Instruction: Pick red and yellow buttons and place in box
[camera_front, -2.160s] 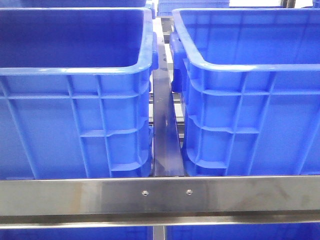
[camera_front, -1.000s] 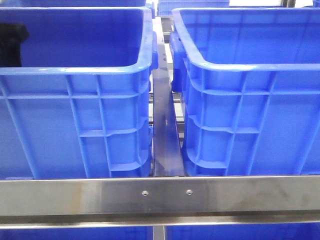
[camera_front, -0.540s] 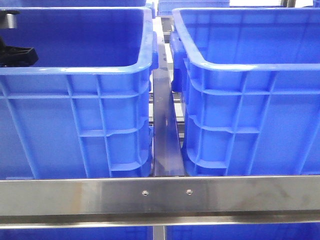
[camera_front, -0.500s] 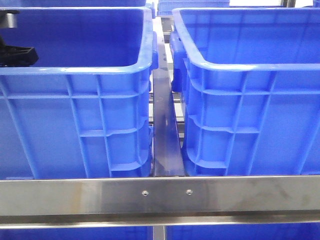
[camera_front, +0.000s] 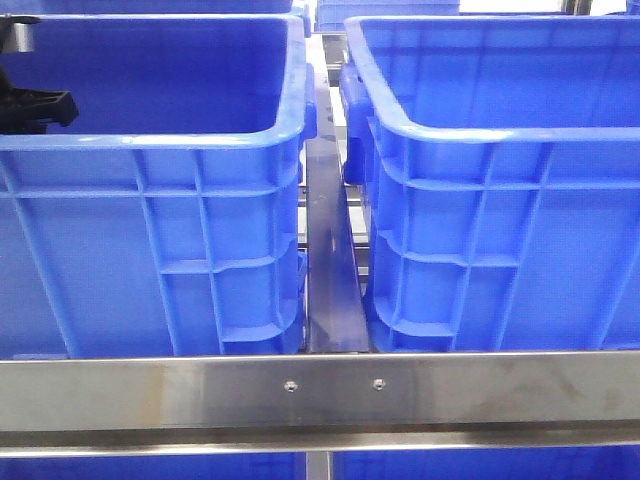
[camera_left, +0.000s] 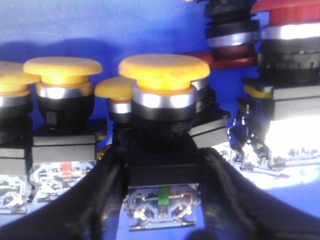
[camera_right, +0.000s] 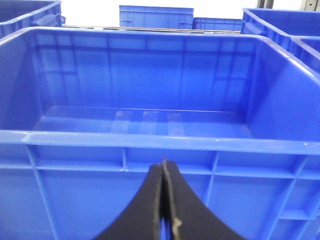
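Our left pincer pinches the black body of a yellow mushroom-head push button, one finger on each side of the switch block. Around it, on the blue floor of the left crate, stand more yellow buttons and, to one side, red-capped ones. In the front view we see only the black left arm at the crate's far left edge, inside the rim. Our right pincer is pressed together with nothing between its fingers, in front of the right crate, whose visible interior shows only bare blue floor. Compared with 2.2 seconds ago, the left arm has entered the left crate; both crates sit unchanged behind the steel rail.
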